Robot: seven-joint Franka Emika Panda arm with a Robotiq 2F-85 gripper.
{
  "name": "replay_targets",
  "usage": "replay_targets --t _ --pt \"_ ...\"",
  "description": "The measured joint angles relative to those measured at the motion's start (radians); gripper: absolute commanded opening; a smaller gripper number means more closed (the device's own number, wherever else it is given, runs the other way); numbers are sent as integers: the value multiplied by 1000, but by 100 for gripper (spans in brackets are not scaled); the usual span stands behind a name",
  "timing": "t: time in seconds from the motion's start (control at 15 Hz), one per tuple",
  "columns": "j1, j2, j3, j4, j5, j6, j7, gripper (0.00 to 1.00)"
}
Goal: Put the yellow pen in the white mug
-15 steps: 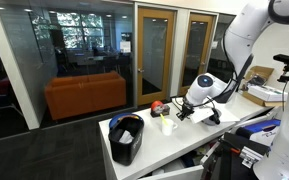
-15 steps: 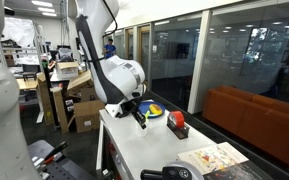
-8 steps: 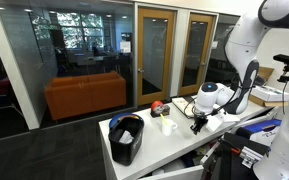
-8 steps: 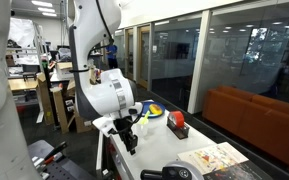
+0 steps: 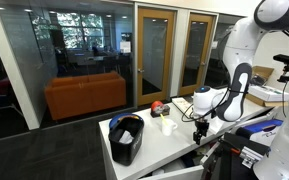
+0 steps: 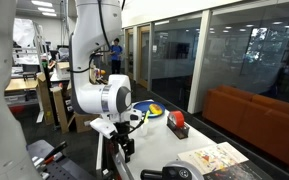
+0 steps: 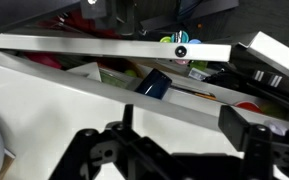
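Gripper (image 5: 200, 126), jaws apart, near the white mug (image 5: 168, 125) on the table (image 5: 160, 146)

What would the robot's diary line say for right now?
step: pen not yet grasped | tool: open, empty, pointing down | white mug: upright, apart from tool | yellow pen: in the white mug

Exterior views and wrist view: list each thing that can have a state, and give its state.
white mug, upright
black bin, upright, top open
gripper, pointing down, apart from the mug
fingers, apart, nothing between them
yellow pen, in the white mug
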Motion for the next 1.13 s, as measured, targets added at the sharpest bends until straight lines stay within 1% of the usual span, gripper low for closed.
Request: replay_targets --t 0.13,0.27,0.33,0.47,0.53,0.6,0.73,0.87,1.0,1.13 --pt "-96 -40 134 12 181 -74 -160 100" --pt "-177 -105 250 45 370 -166 -322 100" --pt "-203 -144 294 73 467 -220 -401 100" --pt "-216 -229 335 153 639 -348 -535 100" --pt "-184 -272 309 201 701 -419 -582 100" --pt "-122 -318 245 257 743 -500 -618 100" --pt "-20 -390 123 369 760 -659 -635 100" --pt "43 -418 34 453 761 -776 -635 100" --pt "84 -410 -26 502 770 -852 -614 100" --pt "103 -391 -50 517 774 -872 -594 100"
